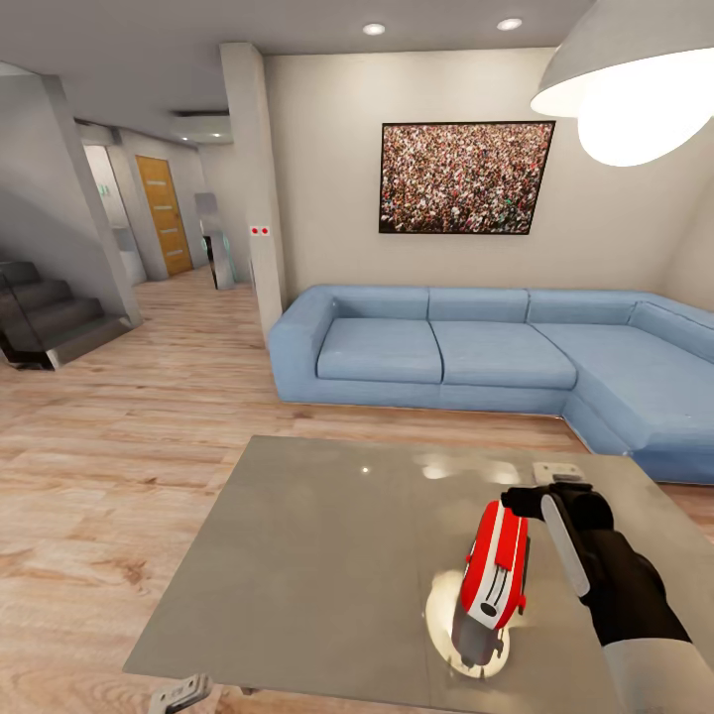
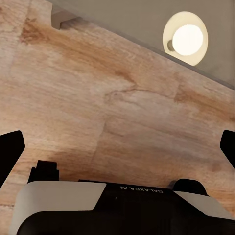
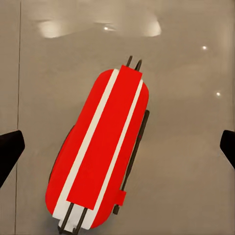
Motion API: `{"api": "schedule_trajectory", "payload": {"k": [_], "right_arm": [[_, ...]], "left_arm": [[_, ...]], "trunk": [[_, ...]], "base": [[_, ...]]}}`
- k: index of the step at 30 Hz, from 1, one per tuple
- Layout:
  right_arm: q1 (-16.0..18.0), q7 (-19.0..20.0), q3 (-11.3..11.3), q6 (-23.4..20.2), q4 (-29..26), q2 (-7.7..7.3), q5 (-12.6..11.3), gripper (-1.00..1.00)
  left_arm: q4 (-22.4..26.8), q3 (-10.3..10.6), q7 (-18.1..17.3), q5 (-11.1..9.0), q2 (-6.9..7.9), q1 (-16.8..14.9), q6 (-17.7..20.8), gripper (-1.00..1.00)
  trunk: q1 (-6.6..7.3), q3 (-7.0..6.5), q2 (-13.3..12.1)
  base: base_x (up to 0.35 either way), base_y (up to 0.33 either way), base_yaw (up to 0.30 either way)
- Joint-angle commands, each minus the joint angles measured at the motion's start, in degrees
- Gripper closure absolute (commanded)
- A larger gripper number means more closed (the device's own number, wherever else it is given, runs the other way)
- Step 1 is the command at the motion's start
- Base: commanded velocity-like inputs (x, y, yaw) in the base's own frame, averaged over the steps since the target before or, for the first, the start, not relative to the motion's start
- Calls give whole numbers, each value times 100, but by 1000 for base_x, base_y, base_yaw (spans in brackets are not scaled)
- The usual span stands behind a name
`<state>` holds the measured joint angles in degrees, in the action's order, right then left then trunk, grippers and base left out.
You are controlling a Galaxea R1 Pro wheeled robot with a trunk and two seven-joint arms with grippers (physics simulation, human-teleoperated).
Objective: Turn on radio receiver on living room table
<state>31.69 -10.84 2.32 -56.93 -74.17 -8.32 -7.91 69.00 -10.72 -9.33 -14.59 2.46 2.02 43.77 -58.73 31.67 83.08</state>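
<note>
- R gripper (image 1: 551, 493): black, matte, on black forearm w/ white cuff; hangs over the table just beside the radio receiver, at its 1 o'clock in head view. Fingertips (image 3: 10, 154) sit wide apart at both edges of R wrist view, nothing between them but the radio below; not touching it.
- L gripper (image 2: 117, 147): dark fingertips likewise spread at the view's edges, over wood floor; white/black housing w/ lettering behind. Nothing held.
- Radio receiver (image 1: 493, 565): glossy red, rounded-rectangular shell, two white bands lengthwise, dark trim along one side. Stands on the table, tilted, at 5 o'clock of the top in head view, on a bright lamp reflection.
- Table (image 1: 317, 555): flat grey top, slightly reflective, rectangular; light spots mirrored on it.
- Small pale flat item (image 1: 557, 472): on table's far edge, beyond R gripper; kind not clear.
- Sofa (image 1: 496, 352): blue, L-shaped, soft cushions, past the table at 12 o'clock.
- Wall picture (image 1: 464, 178): crowd photo, dark frame, above sofa.
- Pendant lamp (image 1: 635, 84): white dome, lit, at 1–2 o'clock.
- Floor (image 1: 109, 436): light wood planks, grain visible.
- Stairs (image 1: 45, 317): dark steps at 9–10 o'clock; wooden door (image 1: 165, 213) down the hall.
</note>
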Motion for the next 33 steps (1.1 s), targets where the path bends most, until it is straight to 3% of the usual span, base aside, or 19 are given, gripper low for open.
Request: {"api": "schedule_trajectory", "payload": {"k": [1,7,14,17,33], "right_arm": [[24,-2,2,-4,51,-1,0,-100],[231,-1,39,-9,363,-2,0,-100],[289,24,466,8,681,-14,-7,-100],[292,27,531,12,777,-29,-8,-100],[311,13,563,6,843,-46,72,-100]], "left_arm": [[0,0,1,0,0,0,0,-100],[0,0,1,0,-2,0,0,-100],[0,0,2,0,0,0,0,-100],[0,0,1,0,0,0,0,-100],[0,0,-7,-4,0,0,8,-100]], "trunk": [[0,0,0],[0,0,0],[0,0,0],[0,0,0],[0,0,0]], "base": [[0,0,0],[0,0,0],[0,0,0],[0,0,0],[0,0,0]]}}
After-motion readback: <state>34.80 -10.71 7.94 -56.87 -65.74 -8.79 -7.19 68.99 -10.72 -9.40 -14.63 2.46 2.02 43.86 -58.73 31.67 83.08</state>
